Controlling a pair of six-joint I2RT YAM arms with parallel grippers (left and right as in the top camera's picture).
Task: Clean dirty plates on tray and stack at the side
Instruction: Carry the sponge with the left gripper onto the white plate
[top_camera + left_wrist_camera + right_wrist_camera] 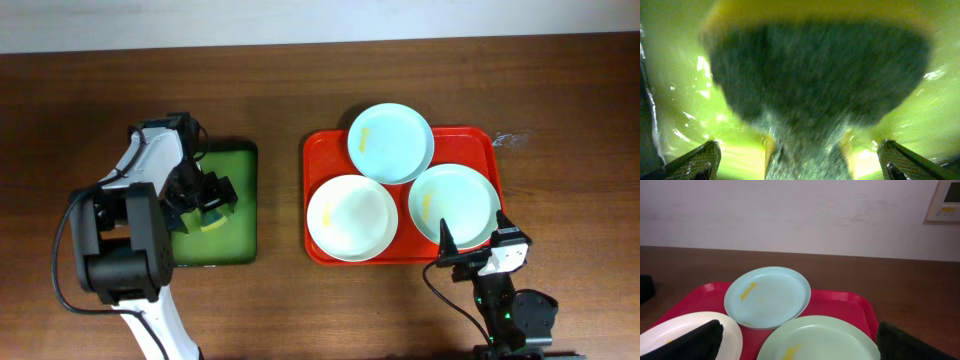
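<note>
The red tray (312,160) holds three plates: a pale blue one (391,142) at the back, a white one (351,217) front left, and a pale green one (453,204) front right. Blue and green show yellow smears. My right gripper (475,237) is open and empty at the tray's front right edge, just over the green plate (820,340); the blue plate (767,296) lies beyond it and the white plate (690,322) to its left. My left gripper (205,205) is open over the green tray (235,160), fingers (800,162) on either side of a yellow-and-dark-green sponge (815,80), not closed on it.
The green tray with a dark rim lies left of the red tray, with bare brown table between them. A small clear wrapper (510,140) lies at the red tray's back right corner. A wall stands behind the table (800,215).
</note>
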